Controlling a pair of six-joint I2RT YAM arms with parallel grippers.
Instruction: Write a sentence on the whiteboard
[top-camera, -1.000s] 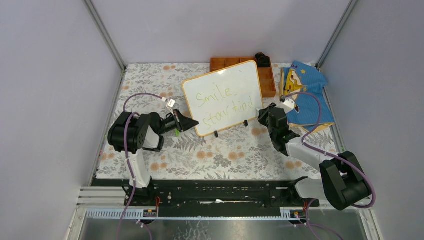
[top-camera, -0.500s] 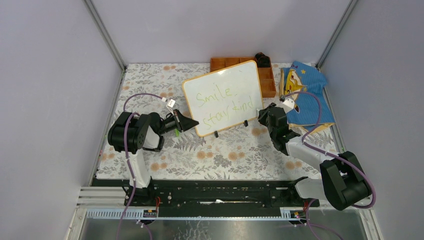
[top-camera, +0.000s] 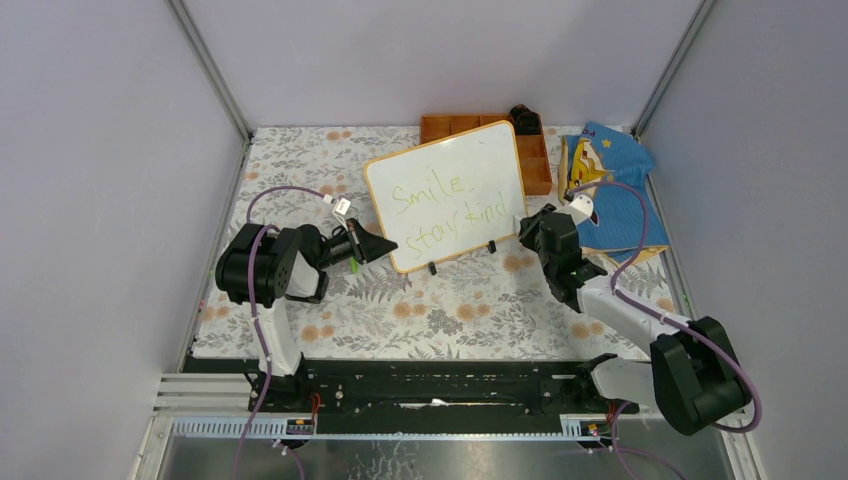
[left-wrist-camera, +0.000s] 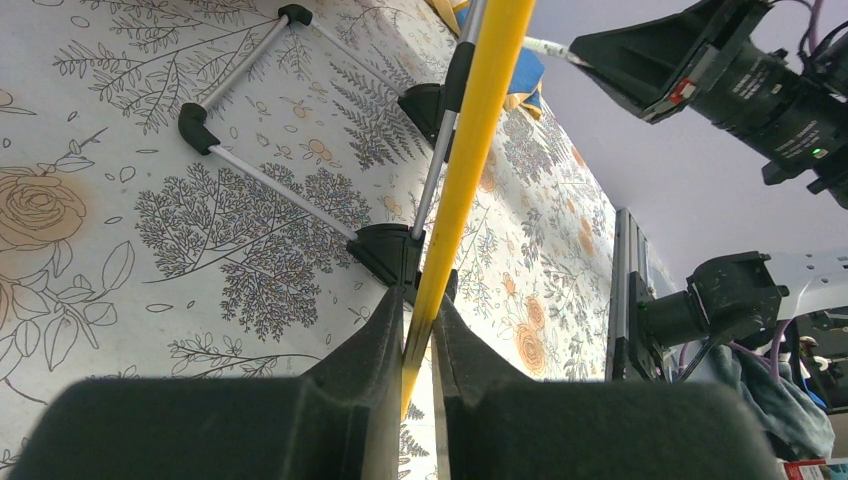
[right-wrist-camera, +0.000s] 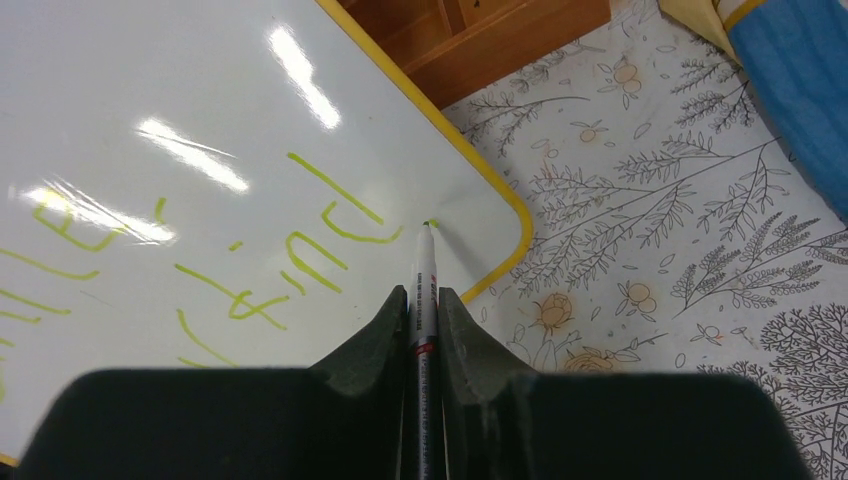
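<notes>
Whiteboard (top-camera: 470, 160) gripped (left claw (left-wrist-camera: 420, 305)), marker (right-wrist-camera: 424, 260) (right claw (right-wrist-camera: 422, 296))

Three plain, pale lavender-grey panels close in the scene: a back wall (top-camera: 430, 50) across the top of the frame, and a left wall (top-camera: 90, 200) and a right wall (top-camera: 770, 150) slanting down either side. Slim aluminium posts (top-camera: 210, 70) mark the two back corners, upper left and upper right. In the centre, a tablecloth (top-camera: 430, 310) printed with grey ferns and orange blossoms covers the table. A grey metal sheet (top-camera: 450, 455) lies along the bottom edge. The light is soft and even.
</notes>
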